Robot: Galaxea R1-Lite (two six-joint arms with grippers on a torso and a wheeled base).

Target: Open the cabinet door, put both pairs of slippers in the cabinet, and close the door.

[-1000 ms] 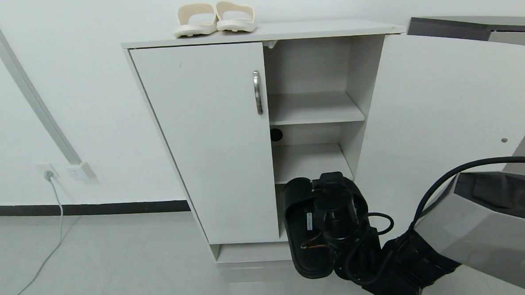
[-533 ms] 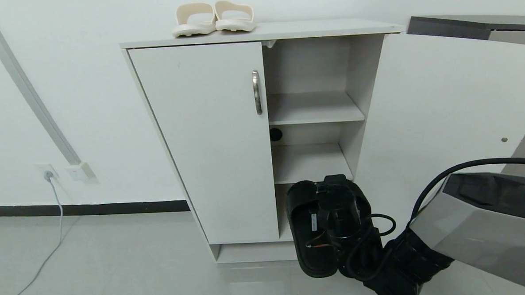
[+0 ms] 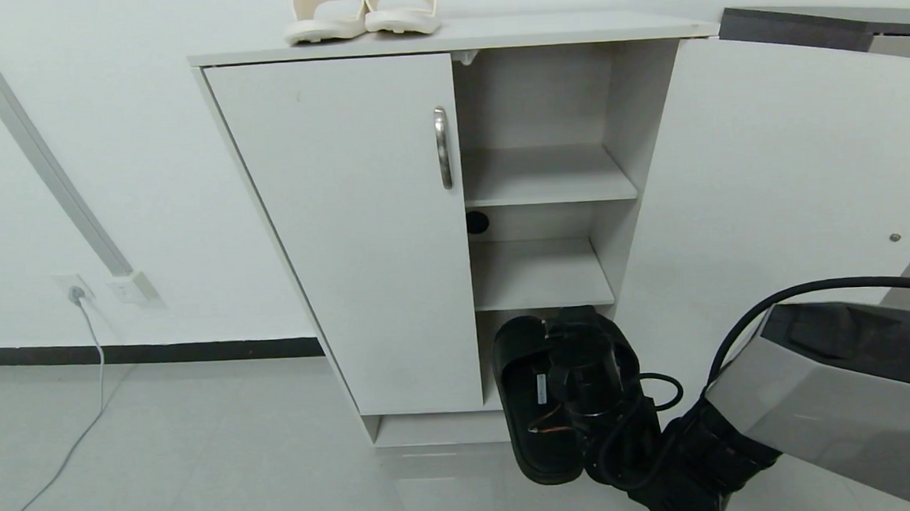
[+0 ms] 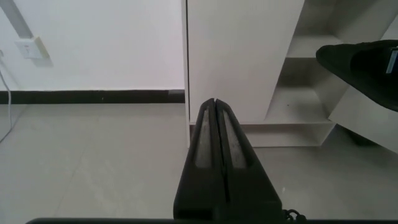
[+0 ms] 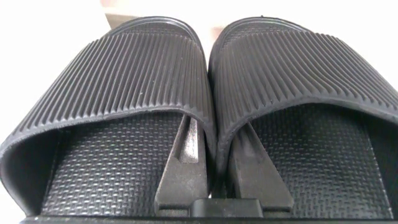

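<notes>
Black ribbed rubber slippers [image 3: 534, 405] [image 5: 149, 81] are hanging at the white flat-panelled cabinet's [image 3: 330, 215] bottom opening, 6 o'clock, with the right gripper [image 5: 214, 155] pinching their adjoining inner walls. Smooth cream slippers [image 3: 364, 10] are sitting on top at 12, the door [image 3: 767, 196] is standing wide at 3, and the left gripper's [image 4: 214, 112] jaws are pressing together.

Head high, left wrist low, both facing cabinet [image 3: 346, 214]; right wrist against slippers [image 5: 143, 74].
</notes>
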